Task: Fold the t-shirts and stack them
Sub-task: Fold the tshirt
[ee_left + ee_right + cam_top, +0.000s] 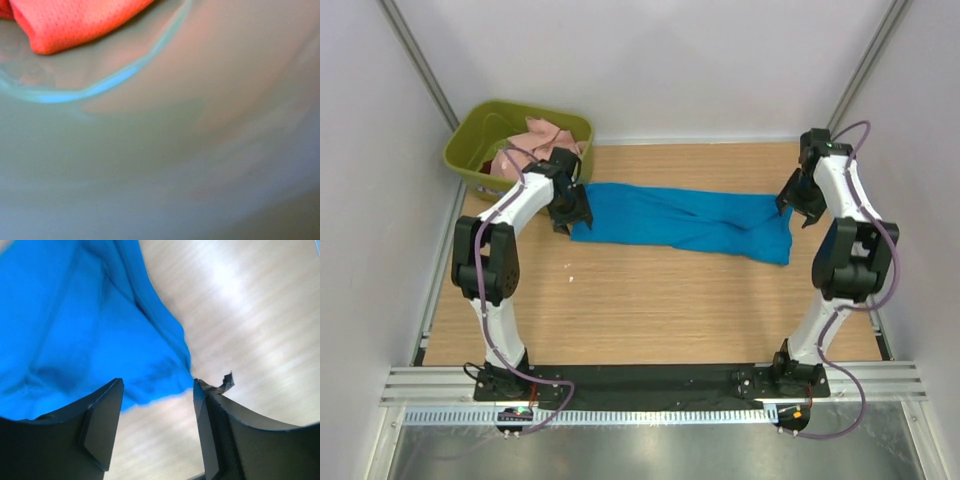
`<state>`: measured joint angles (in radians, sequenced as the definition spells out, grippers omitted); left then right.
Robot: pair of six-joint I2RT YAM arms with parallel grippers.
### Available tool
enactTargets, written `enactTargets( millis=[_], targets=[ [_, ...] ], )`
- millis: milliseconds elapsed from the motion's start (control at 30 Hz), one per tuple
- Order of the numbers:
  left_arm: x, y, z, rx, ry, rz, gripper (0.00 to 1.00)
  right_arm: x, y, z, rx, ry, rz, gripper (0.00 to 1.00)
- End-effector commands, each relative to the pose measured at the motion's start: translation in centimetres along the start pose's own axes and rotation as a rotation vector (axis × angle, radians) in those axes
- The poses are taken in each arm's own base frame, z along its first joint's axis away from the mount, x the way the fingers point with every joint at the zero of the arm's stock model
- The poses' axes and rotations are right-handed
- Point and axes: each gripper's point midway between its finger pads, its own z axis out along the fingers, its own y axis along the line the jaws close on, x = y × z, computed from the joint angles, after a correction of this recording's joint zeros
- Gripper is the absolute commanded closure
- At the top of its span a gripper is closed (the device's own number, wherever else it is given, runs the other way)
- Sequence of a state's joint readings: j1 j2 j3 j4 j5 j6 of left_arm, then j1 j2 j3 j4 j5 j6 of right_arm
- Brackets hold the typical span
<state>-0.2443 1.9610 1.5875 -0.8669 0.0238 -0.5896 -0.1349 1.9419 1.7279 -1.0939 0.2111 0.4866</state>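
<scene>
The bright blue t-shirt (670,220) lies bunched in a long strip across the far half of the table. My left gripper (570,213) is at the shirt's left end, beside the tub. Its fingers do not show in the left wrist view, which is filled by a blurred grey-green surface with red-orange cloth (70,20) at the top left. My right gripper (798,205) hovers at the shirt's right end. In the right wrist view it (157,390) is open and empty, with the blue shirt's edge (75,315) just beyond the fingertips. A pale pink shirt (535,135) lies in the tub.
The olive-green plastic tub (470,150) stands at the far left corner, against the walls. White walls close in the table on three sides. Bare wooden tabletop (650,310) lies between the shirt and the arm bases.
</scene>
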Motion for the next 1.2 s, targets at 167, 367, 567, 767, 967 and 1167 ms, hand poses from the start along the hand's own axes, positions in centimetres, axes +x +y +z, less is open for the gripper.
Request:
enactTargets(
  millis=[167, 367, 567, 767, 967, 1167],
  targets=[
    [2.8, 0.5, -1.6, -0.006, 0.004, 0.159, 0.41, 6.2, -2.2, -3.6, -0.127, -0.012, 0.024, 0.31],
    [2.5, -2.7, -2.7, 0.179, 0.017, 0.235, 0.43, 6.9, -1.9, -3.2, -0.144, 0.029, -0.012, 0.32],
    [0.4, -1.0, -4.8, 0.15, -0.15, 0.151, 0.39, 6.5, -1.0, -3.2, -0.174, 0.029, -0.017, 0.32],
    [-3.1, 3.7, -7.9, -0.132, -0.358, 0.098, 0.31, 6.4, 0.1, -2.9, -0.184, 0.032, -0.041, 0.33],
    [-3.3, 4.5, -10.5, -0.145, -0.442, 0.072, 0.37, 6.5, -0.1, -3.0, -0.154, 0.033, -0.046, 0.33],
    [0.1, -1.4, -10.8, 0.11, -0.39, 0.142, 0.68, 8.0, -1.7, -3.0, -0.097, 0.064, -0.042, 0.39]
  ],
)
